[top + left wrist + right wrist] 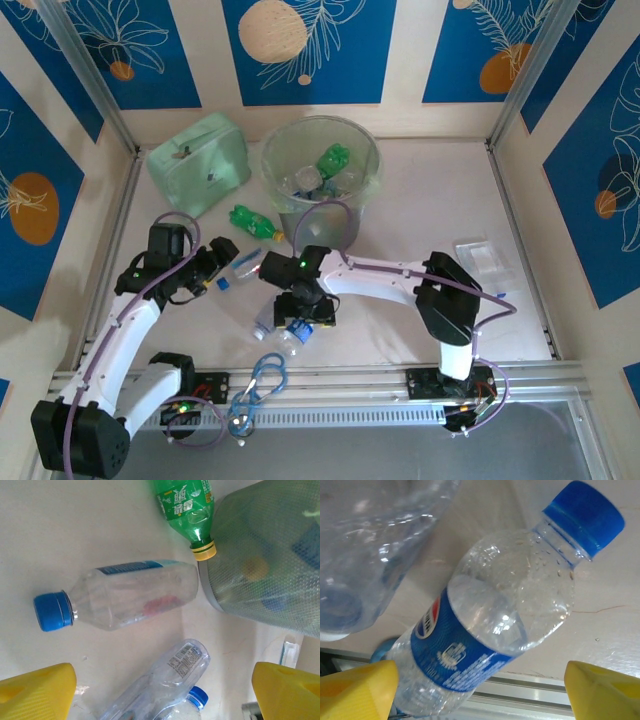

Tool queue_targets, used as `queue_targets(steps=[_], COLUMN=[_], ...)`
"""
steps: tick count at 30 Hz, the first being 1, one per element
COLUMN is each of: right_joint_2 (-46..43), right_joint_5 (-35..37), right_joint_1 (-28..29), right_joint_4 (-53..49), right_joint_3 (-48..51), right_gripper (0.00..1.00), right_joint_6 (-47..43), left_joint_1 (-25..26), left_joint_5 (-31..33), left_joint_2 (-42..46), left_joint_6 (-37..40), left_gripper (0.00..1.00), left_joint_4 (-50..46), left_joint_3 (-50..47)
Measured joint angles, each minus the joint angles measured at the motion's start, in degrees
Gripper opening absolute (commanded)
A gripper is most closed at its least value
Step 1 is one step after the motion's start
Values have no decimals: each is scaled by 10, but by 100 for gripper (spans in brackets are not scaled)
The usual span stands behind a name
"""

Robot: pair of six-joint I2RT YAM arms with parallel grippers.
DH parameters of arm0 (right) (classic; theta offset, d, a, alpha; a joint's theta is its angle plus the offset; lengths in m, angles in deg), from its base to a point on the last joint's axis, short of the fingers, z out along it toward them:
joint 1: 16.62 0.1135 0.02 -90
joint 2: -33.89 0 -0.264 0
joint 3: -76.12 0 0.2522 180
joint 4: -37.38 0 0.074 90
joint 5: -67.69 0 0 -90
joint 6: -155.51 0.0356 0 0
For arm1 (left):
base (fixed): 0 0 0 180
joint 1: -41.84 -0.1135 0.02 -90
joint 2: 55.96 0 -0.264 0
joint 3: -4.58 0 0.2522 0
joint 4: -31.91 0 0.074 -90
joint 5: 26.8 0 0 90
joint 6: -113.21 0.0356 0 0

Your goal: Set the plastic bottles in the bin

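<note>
The bin [320, 150], a round pale-green bucket at the back centre, holds several plastic bottles. On the table in front of it lie a green bottle [255, 222] with a yellow cap [205, 551], a clear bottle [130, 597] with a blue cap [52, 611], and two more clear bottles [278, 325]. My left gripper [222, 262] hovers open above the clear ones, its yellow fingers [37, 692] wide apart. My right gripper [305, 315] is open over a blue-labelled bottle [495, 630], which lies between its fingers [605, 692]; a gap shows on the right side.
A mint-green zip case [200, 160] sits at the back left beside the bin. A blue looped object lies by the front aluminium rail [400, 385]. A small clear packet [485, 258] rests at the right. Walls close in the table on three sides.
</note>
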Motion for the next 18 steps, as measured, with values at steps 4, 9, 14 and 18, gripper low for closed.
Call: queue_targets(steps=[4,9,14,18], right_joint_2=[35,75,85,84], right_joint_5=[-26,-36,-46,-45], right_joint_1=[-16,-19,-22,-22], right_joint_4=[3,-7,-10,-13], right_joint_3=[3,2,1,-1], right_gripper=[86,80,64,53], right_joint_6=[7,7,8,9], left_joint_1=[-1,-3,-4,-5], left_joint_5=[0,0,2,2], left_joint_2=[0,-3,-11,-17], left_joint_6=[6,19,29,33], left_gripper=[91,92,92,91], left_joint_4=[-1,-1,-2,-2], left_joint_3=[0,0,0,0])
